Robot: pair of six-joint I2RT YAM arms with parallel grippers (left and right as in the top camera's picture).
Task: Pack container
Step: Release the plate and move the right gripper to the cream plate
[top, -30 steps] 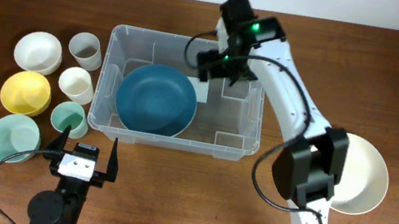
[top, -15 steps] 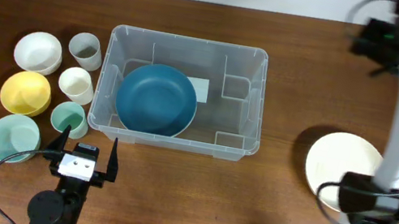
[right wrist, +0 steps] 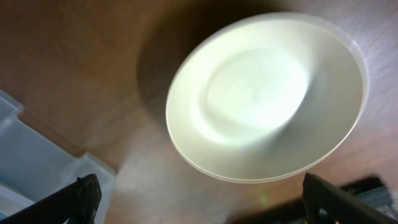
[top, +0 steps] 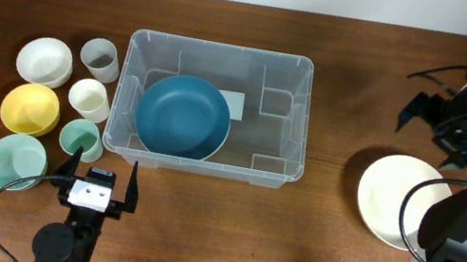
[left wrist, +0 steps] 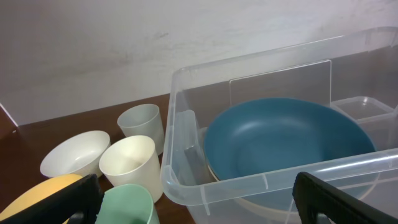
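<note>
Blue bowl (top: 183, 117) packed in container (top: 224, 49); cream bowl (top: 395, 198) right, small vessels (top: 30, 108) left, outside; left gripper (top: 106, 165), right gripper (top: 425, 136) released.

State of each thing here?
Container: lidless, holds blue bowl.
Blue bowl: upright in container.
Cream bowl: upright, outside container.
White bowl: upright.
Yellow bowl: upright.
Green bowl: upright.
Grey cup: upright.
White cup: upright.
Green cup: upright.
Left gripper: open, empty.
Right gripper: open, empty.
</note>
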